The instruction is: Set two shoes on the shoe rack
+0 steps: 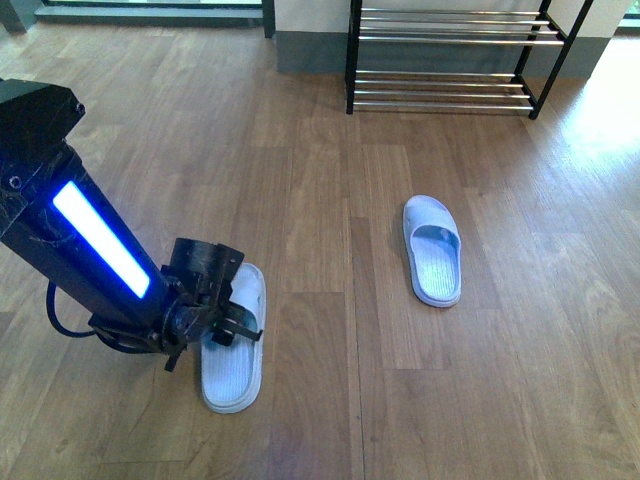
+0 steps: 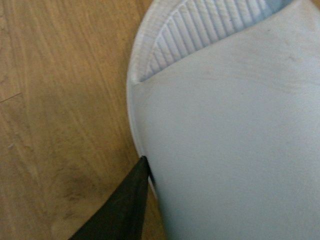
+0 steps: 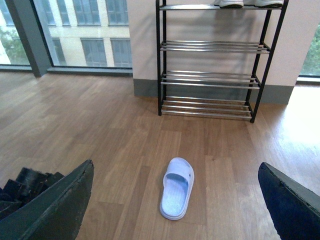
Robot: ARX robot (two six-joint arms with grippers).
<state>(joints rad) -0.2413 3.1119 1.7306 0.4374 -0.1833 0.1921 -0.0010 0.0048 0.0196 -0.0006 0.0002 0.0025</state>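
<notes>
The top tier of the shoe rack holds two shoes; only their white soles show.
Which way they point and how their long axis runs cannot be told. The rack stands broadside against the wall. On the wood floor, the left fingers sit over a pale slide slipper, their grip unclear. A second slipper lies well apart. The right fingers are spread wide.

Wood plank floor; grey skirting under pale wall; tall windows, daylight outside.
</notes>
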